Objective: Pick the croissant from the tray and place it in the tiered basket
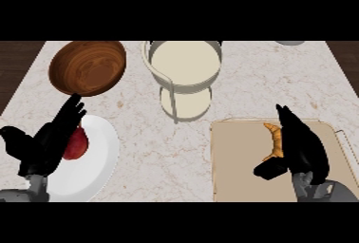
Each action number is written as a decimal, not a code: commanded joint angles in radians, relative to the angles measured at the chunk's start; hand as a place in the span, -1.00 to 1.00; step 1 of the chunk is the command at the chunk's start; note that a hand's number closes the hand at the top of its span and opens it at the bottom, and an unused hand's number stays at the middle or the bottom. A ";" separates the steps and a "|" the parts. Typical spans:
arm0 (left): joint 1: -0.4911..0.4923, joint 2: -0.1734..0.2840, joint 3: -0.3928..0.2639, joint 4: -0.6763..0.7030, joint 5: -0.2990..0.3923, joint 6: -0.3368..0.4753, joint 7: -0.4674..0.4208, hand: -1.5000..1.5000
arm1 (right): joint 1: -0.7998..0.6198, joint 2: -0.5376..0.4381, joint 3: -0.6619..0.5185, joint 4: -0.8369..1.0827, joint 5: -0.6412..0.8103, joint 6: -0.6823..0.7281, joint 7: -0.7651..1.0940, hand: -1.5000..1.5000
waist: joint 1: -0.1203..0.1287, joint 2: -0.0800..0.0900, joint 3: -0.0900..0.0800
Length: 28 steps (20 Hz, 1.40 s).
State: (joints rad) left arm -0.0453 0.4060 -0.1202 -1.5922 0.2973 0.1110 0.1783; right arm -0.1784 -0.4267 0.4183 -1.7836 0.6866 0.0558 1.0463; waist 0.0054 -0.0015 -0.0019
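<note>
The right hand covers one side of the croissant. The left hand hides part of a red thing, too unclear to name. The tray is cut at the right edge.

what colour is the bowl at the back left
Brown, with a wood-grain pattern, bowl; shown in the head view.

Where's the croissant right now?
In the head view the croissant lies on the beige tray at the counter's right, just left of the right hand, below the tiered basket.
</note>
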 commanded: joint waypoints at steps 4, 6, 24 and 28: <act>-0.020 -0.041 0.013 0.058 -0.035 -0.019 -0.032 0.00 | 0.001 0.087 -0.017 0.165 0.091 -0.007 0.043 -1.00 | -0.004 0.002 0.002; -0.013 -0.007 0.056 0.042 -0.007 -0.058 -0.008 0.00 | -0.010 0.121 -0.036 0.258 0.119 -0.052 -0.009 -1.00 | 0.000 0.002 0.002; 0.031 -0.101 0.112 -0.028 -0.094 -0.113 0.028 0.00 | 0.044 0.185 -0.151 0.429 0.283 -0.071 -0.181 -1.00 | 0.001 0.001 0.002; -0.004 -0.123 0.117 0.022 -0.110 -0.099 0.027 0.00 | 0.127 0.165 -0.169 0.363 0.187 0.009 -0.241 1.00 | -0.007 0.000 0.002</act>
State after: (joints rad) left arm -0.0649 0.2934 -0.0116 -1.5545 0.1929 0.0093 0.1945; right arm -0.1335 -0.2701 0.2322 -1.4103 0.8961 0.0301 0.8372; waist 0.0017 -0.0067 -0.0069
